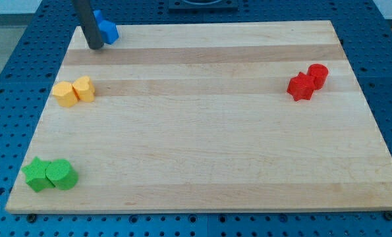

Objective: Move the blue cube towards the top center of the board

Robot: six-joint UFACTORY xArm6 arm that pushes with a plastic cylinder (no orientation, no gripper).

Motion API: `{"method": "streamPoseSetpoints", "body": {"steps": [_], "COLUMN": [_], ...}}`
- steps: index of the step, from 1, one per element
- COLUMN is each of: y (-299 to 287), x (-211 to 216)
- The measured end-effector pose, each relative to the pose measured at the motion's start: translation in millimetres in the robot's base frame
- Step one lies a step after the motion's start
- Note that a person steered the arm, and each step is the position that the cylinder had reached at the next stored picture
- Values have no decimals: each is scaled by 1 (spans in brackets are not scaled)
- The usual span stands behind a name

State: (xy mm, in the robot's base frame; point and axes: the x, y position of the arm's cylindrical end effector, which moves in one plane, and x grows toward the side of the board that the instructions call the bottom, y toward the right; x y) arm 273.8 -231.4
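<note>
A blue block point(107, 29) lies at the board's top left corner, partly behind the dark rod; a second blue piece point(98, 16) shows just above it, and their shapes are hard to make out. My tip point(95, 47) rests on the wooden board point(202, 131), touching or almost touching the blue block's lower left side.
Two yellow blocks point(74, 91) sit together at the left. Two green blocks point(49, 174) sit together at the bottom left. A red star-like block point(300, 86) touches a red cylinder point(318, 75) at the right. A blue pegboard surrounds the board.
</note>
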Motion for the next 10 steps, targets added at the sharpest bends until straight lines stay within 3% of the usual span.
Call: {"method": "streamPoseSetpoints", "body": {"steps": [1,2,5,8,10], "y": [-29,-73,-73,-72,-71], "x": [1,-32,-32,-83,-83]}}
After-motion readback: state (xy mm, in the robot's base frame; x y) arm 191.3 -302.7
